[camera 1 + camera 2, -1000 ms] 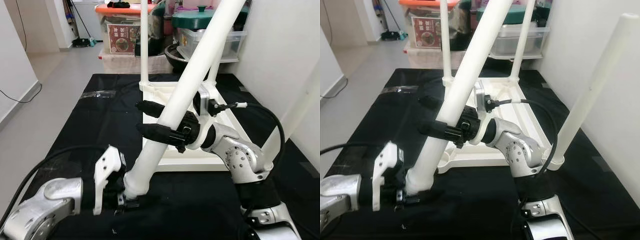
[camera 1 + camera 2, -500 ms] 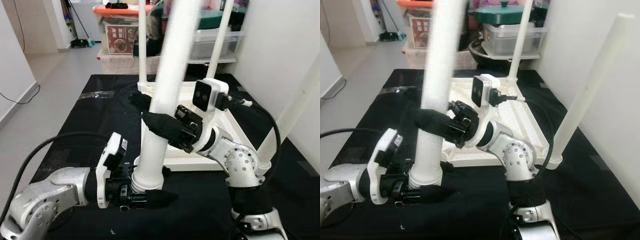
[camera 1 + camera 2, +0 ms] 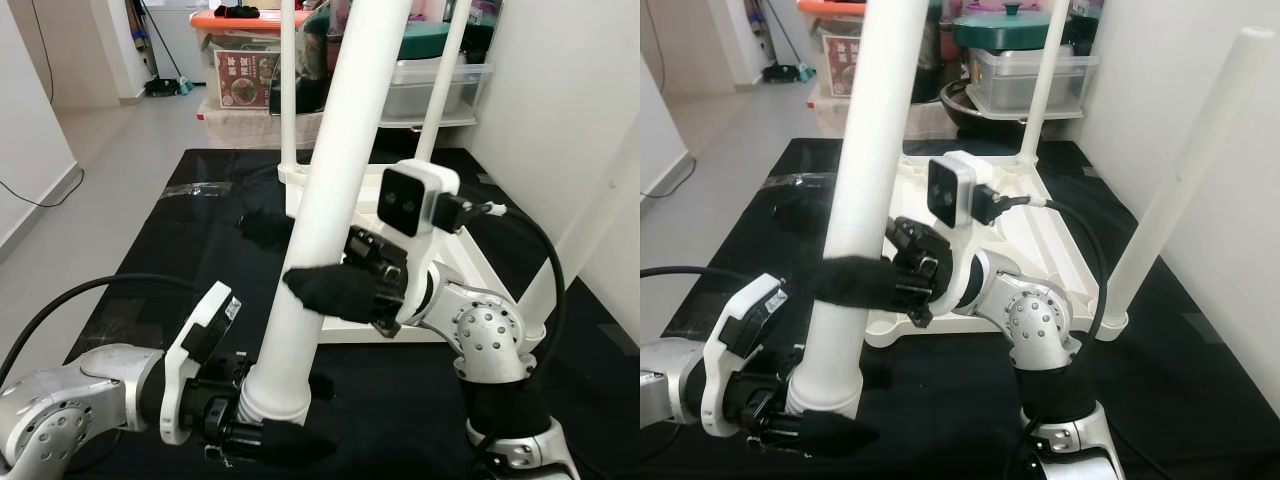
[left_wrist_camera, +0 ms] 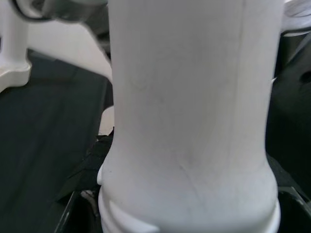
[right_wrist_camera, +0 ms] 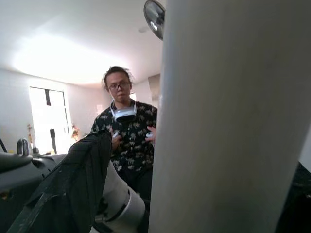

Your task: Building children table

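**Children's table: three legs in, the fourth being carried to its corner**

The children's table top (image 3: pixel 455 262) is lying upside down on the black mat (image 3: pixel 170 250), and three white legs are already standing up from its corners: two at the far side (image 3: pixel 288 90) (image 3: pixel 443 85) and one at the near right (image 3: pixel 1175 180). The near left corner of the top appears to be the one still waiting for its leg.

That fourth leg (image 3: pixel 335 190) is being held off the mat, leaning slightly, between the robot and the table top. The left gripper (image 3: pixel 262 432) is clamping the leg's flared bottom end, its black fingers pressing either side of the collar. The right gripper (image 3: pixel 325 290) is open around the leg higher up the shaft, its fingers either side of the white tube. In the left wrist view the collar end of the leg (image 4: pixel 192 145) is sitting close before the camera, hanging above the mat.

By my judgement the job is about three quarters done. What remains is bringing the leg's bottom end over the empty corner socket, standing it straight, seating it, and finally turning the table upright. A person (image 5: pixel 127 141) is standing nearby, visible in the right wrist view.
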Robot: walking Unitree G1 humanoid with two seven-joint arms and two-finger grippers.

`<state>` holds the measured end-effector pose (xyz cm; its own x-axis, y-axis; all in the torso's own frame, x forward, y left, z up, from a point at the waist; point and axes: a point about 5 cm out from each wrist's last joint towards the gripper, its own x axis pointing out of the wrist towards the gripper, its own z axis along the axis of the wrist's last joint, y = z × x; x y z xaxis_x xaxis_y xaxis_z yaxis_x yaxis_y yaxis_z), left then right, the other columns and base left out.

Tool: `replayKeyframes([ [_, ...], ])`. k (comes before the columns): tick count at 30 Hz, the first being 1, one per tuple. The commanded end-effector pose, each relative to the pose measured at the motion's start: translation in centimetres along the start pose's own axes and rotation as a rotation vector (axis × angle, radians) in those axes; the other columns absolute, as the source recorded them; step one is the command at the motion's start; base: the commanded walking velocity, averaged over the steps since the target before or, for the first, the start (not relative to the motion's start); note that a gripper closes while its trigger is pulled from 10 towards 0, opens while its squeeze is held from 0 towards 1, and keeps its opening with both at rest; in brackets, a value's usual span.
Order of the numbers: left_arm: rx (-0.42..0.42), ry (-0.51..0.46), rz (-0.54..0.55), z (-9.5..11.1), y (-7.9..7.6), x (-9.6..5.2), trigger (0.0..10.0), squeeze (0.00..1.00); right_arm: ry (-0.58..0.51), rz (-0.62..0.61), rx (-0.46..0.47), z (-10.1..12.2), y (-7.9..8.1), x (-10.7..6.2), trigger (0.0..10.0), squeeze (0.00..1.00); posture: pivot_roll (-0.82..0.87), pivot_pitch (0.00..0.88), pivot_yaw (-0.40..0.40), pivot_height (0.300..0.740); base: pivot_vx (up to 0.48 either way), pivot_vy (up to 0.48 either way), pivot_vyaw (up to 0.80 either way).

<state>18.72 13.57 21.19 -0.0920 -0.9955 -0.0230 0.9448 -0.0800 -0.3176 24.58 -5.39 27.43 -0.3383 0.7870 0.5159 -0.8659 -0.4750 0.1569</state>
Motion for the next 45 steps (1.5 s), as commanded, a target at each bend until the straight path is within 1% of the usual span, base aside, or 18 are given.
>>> replayKeyframes([
  [1,-0.045,0.056,0.004,-0.5,-0.7,-0.8,10.0,0.00,0.054,0.036,0.015,-0.3,0.6,0.2,7.9,0.00,0.11,0.000,-0.029,0.740,0.000,0.000,0.00],
  [3,-0.054,0.068,0.001,-0.6,-0.8,-0.8,10.0,0.00,0.064,0.038,0.022,-0.4,0.7,0.1,7.8,0.00,0.11,0.000,-0.031,0.740,0.000,0.000,0.00],
  [4,-0.063,0.089,-0.007,-0.8,-1.0,-1.0,10.0,0.00,0.083,0.040,0.030,-0.7,0.8,0.0,7.1,0.00,0.11,0.000,-0.031,0.740,0.000,0.000,0.00],
  [6,-0.067,0.102,-0.014,-0.9,-1.1,-1.0,10.0,0.00,0.096,0.042,0.035,-0.9,0.9,0.0,7.1,0.00,0.11,0.000,-0.027,0.740,0.000,0.000,0.00],
  [7,-0.073,0.118,-0.017,-1.1,-1.1,-1.1,10.0,0.00,0.104,0.047,0.043,-1.1,1.0,0.0,4.8,0.00,0.11,0.000,-0.023,0.740,0.000,0.000,0.00],
  [9,-0.083,0.132,-0.017,-1.3,-1.0,-1.3,10.0,0.00,0.114,0.053,0.050,-1.3,1.1,0.1,4.8,0.00,0.11,0.000,-0.023,0.740,0.000,0.000,0.00],
  [10,-0.082,0.151,-0.013,-1.5,-0.9,-1.5,10.0,0.00,0.110,0.048,0.056,-1.3,1.1,0.1,0.0,0.00,0.10,0.000,-0.016,0.740,0.000,0.000,0.00],
  [23,-0.051,0.173,0.006,-1.9,-0.5,-1.4,10.0,0.00,0.054,0.036,0.069,-1.1,1.0,-0.1,0.0,0.00,0.09,0.000,-0.015,0.740,0.000,0.000,0.00],
  [24,-0.039,0.178,0.015,-2.0,-0.4,-1.4,10.0,0.13,0.053,0.035,0.070,-1.1,1.0,-0.1,0.0,0.00,0.09,0.000,-0.015,0.740,0.000,0.000,0.00],
  [26,-0.031,0.182,0.019,-2.0,-0.3,-1.5,10.0,0.13,0.052,0.035,0.070,-1.1,1.1,-0.1,0.0,0.00,0.09,0.000,-0.015,0.740,0.000,0.000,0.00],
  [27,-0.026,0.165,0.047,-2.0,0.1,-1.6,10.0,1.00,0.050,0.032,0.070,-1.2,1.1,-0.2,0.0,0.00,0.09,0.000,-0.016,0.740,0.000,0.000,0.00],
  [29,-0.030,0.119,0.080,-1.6,0.6,-2.0,10.0,1.00,0.035,0.015,0.061,-1.1,0.9,-0.2,0.0,0.00,0.09,0.000,-0.017,0.740,0.000,0.000,0.00],
  [35,-0.001,0.062,0.165,-0.8,1.1,-3.2,10.0,1.00,-0.007,-0.044,0.021,-0.3,0.3,-0.8,0.0,0.00,0.09,0.000,-0.022,0.740,0.000,0.000,0.00],
  [39,0.038,0.011,0.261,-0.3,1.2,-4.1,10.0,1.00,-0.019,-0.140,-0.038,0.4,-0.6,-1.8,0.0,0.00,0.10,0.000,-0.024,0.740,0.000,0.000,0.00],
  [40,0.063,-0.011,0.309,0.0,1.2,-4.7,10.0,0.00,-0.022,-0.230,-0.084,0.9,-1.6,-2.5,0.0,0.00,0.10,0.000,-0.025,0.740,0.000,0.000,0.00],
  [41,0.063,-0.011,0.309,0.0,1.2,-4.7,10.0,0.00,-0.022,-0.230,-0.084,0.9,-1.6,-2.5,0.0,0.00,0.10,0.000,-0.025,0.740,0.000,0.000,0.00],
  [44,0.117,-0.067,0.460,0.4,1.0,-6.3,10.0,0.00,-0.026,-0.600,-0.194,2.9,-5.1,-5.1,0.0,0.00,0.12,0.000,-0.035,0.740,0.000,0.000,0.00],
  [45,0.117,-0.067,0.460,0.4,1.0,-6.3,10.0,0.00,-0.026,-0.600,-0.194,2.9,-5.1,-5.1,0.0,0.00,0.12,0.000,-0.035,0.740,0.000,0.000,0.00],
])
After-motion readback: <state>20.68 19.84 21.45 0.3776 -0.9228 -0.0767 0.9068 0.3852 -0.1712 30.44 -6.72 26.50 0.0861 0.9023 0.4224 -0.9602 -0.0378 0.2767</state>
